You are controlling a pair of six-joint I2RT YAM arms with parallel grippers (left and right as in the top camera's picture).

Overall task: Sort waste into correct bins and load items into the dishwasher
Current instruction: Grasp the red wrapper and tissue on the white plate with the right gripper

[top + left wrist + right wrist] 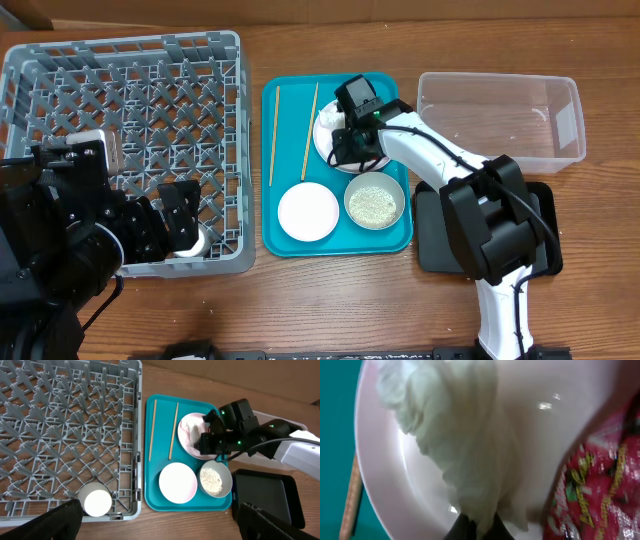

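A crumpled white tissue [455,435] is being pinched on the plate [385,495] by the right gripper [476,532]; the left gripper [159,522] is being held wide open above the dish rack [65,435].

plate: pale pink plate [530,425] fills most of the frame | tissue: crumpled white tissue [455,435] on plate, lower end pinched between dark tips of right claw [479,534] | wrapper: red printed snack wrapper [600,490] at plate's right, just beside tissue | left edge: teal tray [337,435], wooden chopstick [350,497] lying on it

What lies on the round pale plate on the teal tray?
A crumpled white tissue and a red printed wrapper. The right gripper, shut on the tissue, hides part of the plate.
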